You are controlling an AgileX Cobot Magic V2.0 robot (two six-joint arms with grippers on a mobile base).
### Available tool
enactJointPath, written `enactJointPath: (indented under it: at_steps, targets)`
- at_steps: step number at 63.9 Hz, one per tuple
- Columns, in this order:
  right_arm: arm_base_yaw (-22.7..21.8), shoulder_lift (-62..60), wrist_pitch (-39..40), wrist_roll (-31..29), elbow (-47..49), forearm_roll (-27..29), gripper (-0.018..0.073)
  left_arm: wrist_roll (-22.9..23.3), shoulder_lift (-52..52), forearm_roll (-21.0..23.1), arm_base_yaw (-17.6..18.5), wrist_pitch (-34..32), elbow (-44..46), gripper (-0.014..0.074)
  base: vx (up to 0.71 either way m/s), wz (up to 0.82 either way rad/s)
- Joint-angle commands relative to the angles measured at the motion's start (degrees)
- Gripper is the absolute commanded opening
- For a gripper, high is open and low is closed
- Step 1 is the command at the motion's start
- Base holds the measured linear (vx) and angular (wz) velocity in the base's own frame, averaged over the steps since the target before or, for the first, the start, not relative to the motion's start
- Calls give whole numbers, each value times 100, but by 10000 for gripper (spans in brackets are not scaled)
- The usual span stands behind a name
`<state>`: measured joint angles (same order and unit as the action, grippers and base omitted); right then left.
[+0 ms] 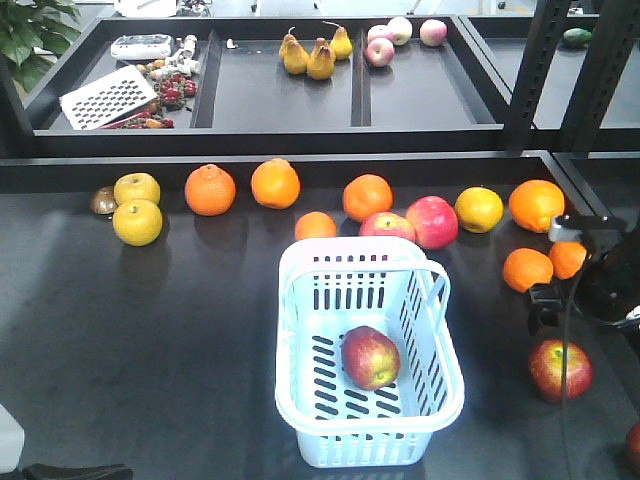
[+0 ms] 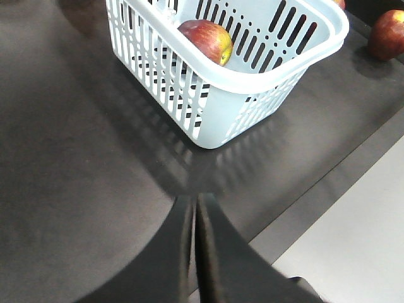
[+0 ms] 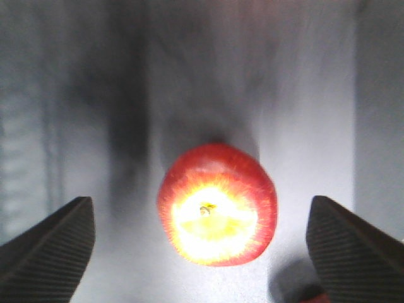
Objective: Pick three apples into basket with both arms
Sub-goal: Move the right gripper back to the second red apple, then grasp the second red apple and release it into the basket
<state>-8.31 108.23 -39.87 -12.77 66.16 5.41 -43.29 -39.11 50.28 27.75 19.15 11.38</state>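
Ribbed fingers (image 3: 57, 246) of the right gripper (image 3: 199, 211) stand wide apart at either edge of the wrist view. Nothing lies between them but an apple (image 3: 216, 203) resting on the dark table (image 1: 150, 330), its stem end turned up toward the tool. It sits centred in the gap and straight ahead of the tips, untouched. A plain advance and squeeze looks enough, and being round it asks for no particular wrist turn. The basket (image 1: 287, 340) lies off to this gripper's left, with the other apple (image 1: 370, 357) inside it. The left gripper (image 2: 194, 211) is pressed together on nothing, on the basket's far side, so the right arm (image 1: 605, 285) is clearly nearer.
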Motion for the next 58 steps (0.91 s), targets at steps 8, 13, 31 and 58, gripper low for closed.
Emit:
enactJointPath:
  at_steps: [8,13,31,58]
  targets:
    - [-33,102,146,234,161,-295,620,13,14,148,12,-234,144,-6,0,0]
    - [-33,264,146,234,161,-303,619,18,14,148,12,-234,144,-6,0,0]
    - [-33,741,271,202,161,-324,606,24,14,148,12,-234,144,-6,0,0]
    - [-33,369,291,17,161,-322,257,24,14,149,12,-234,144,-6,0,0]
